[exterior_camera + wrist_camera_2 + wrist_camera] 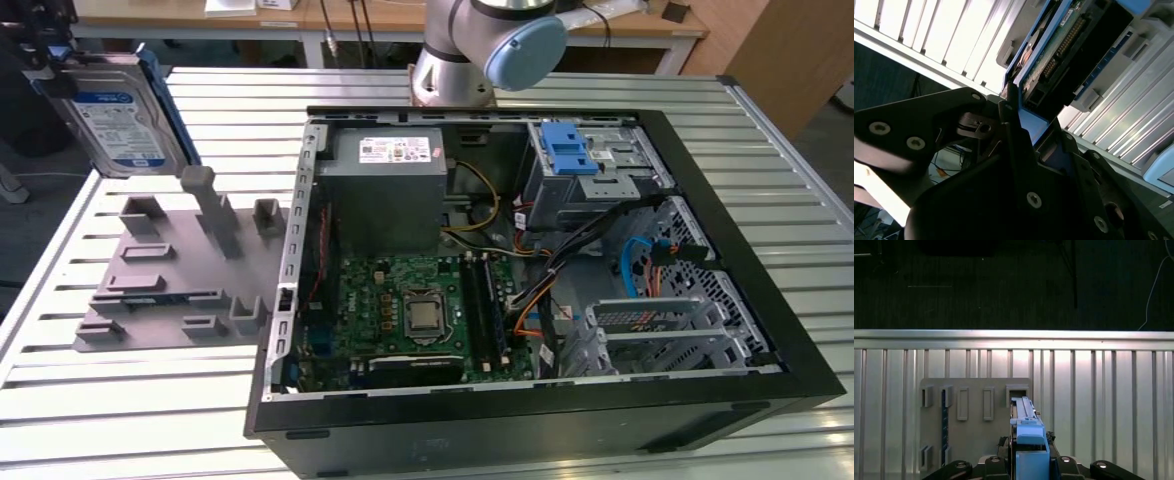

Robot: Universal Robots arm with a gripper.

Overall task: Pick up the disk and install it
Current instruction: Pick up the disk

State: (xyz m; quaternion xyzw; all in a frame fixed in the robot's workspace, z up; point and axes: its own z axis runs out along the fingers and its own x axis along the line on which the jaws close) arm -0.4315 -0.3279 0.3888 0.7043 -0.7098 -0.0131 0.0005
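One gripper (1031, 462) does the work, and it is closed onto the disk (123, 118), with its black jaws pressing on the two broad faces near one end. Gripped there, the drive hangs upright on edge, label side facing the exterior camera, and the other end is left free. I judge that end is meant to go into a slot first. In the second wrist view the blue carrier frame and the green circuit-board side run away from the jaws, so the hold looks square rather than skewed.

The disk is up in the air at the exterior view's far left, above the grey holder plate (174, 275) and apart from its upright posts. Seen from the first wrist view, its thin edge lines up with one of the plate's corner sockets. The plate lies flat on the slatted worktop (400, 85), just beside the open computer case (747, 300). Inside the case, at the far corner toward the exterior view's right, sits the drive bay (594, 175), topped by a blue latch (566, 148). Disk and bay are well apart, so installation has not begun.
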